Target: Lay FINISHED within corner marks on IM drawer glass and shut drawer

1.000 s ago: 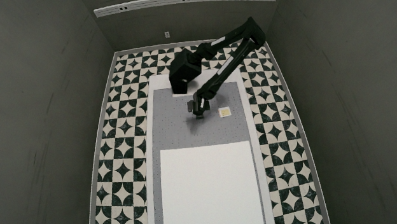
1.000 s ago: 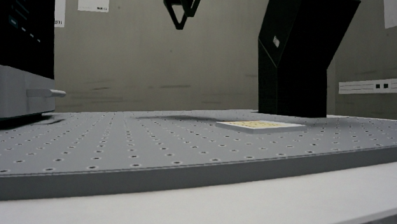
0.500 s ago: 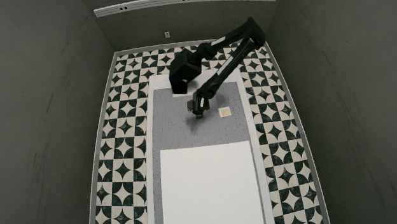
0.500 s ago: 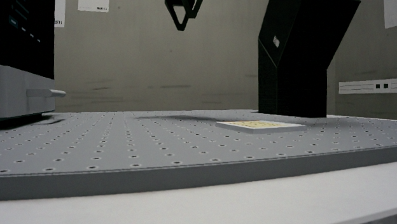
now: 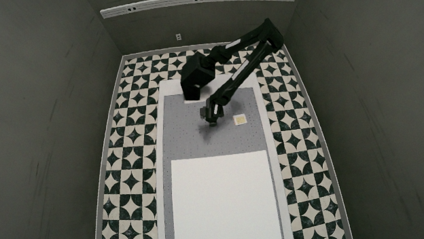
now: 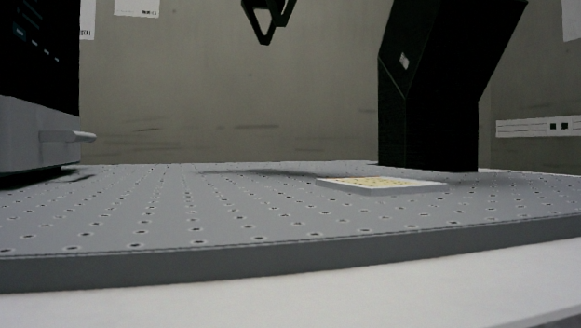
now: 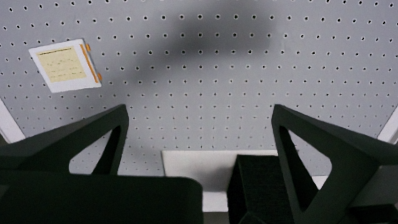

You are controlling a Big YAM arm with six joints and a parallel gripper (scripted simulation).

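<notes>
FINISHED (image 5: 240, 119) (image 6: 383, 183) (image 7: 63, 66), the cassette, lies flat on the counter (image 5: 183, 136) (image 6: 163, 210) (image 7: 200, 95) in the top view, the jaws (image 5: 213, 117) (image 6: 267, 28) being off to its left and the pale slab of IM (image 5: 224, 197) (image 6: 39, 135) farther down the frame from it. The glass does not show there, so the drawer is judged to be in, and opening it is probably wanted before the cassette is fetched. The exterior view sets the cassette low on the perforated surface, with the jaws high above it and toward IM's side, touching nothing. IM's front, at the cassette's far left, carries a protruding handle (image 6: 84, 136); a square, level pull there, slow and straight, should draw the drawer without dragging or twisting the loose body. In the wrist view the jaws stand wide apart with nothing between them, and the cassette sits beyond the left fingertip, slightly skewed. When its turn comes, the wrist would do well to turn to match the cassette's edges, centre over it, and descend gently, since so thin a plate leaves little side to pinch and pads set low risk scraping the counter.
</notes>
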